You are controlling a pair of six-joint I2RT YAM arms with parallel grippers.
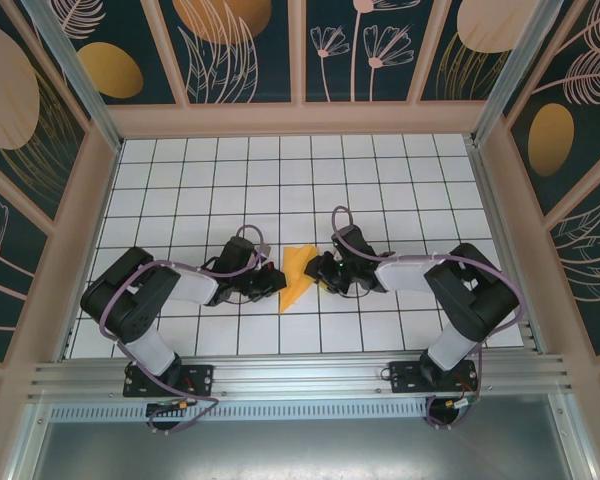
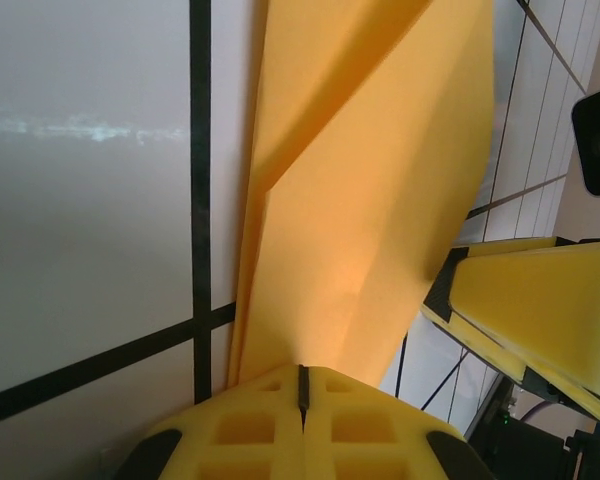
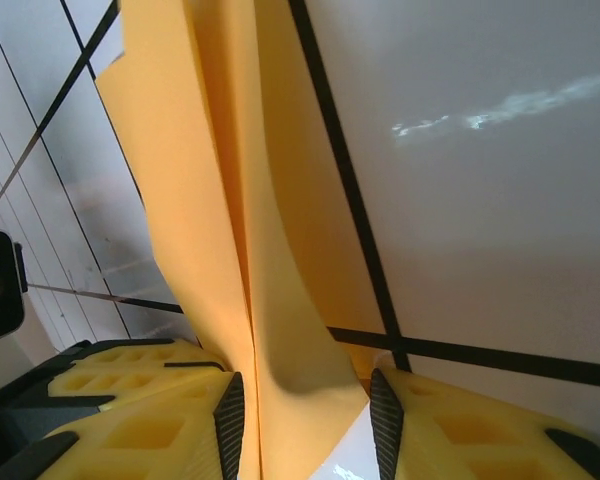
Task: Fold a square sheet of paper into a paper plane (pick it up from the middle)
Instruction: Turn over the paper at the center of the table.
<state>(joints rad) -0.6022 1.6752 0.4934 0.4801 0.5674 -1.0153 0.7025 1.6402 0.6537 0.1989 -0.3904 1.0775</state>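
From above, the creased orange paper (image 1: 298, 276) lies near the front middle of the white gridded tabletop (image 1: 380, 180), with the left claw (image 1: 277, 281) at its left edge and the right claw (image 1: 322, 277) at its right. At the left wrist, the left claw (image 2: 302, 398) is pinched tight on the paper's (image 2: 380, 200) near edge. At the right wrist, the right claw (image 3: 305, 420) stands partly spread, a folded strip of paper (image 3: 230, 200) running loose between its pads.

1 orange paper sheet (image 1: 296, 277), 2 tools (image 1: 276, 281) (image 1: 324, 280)
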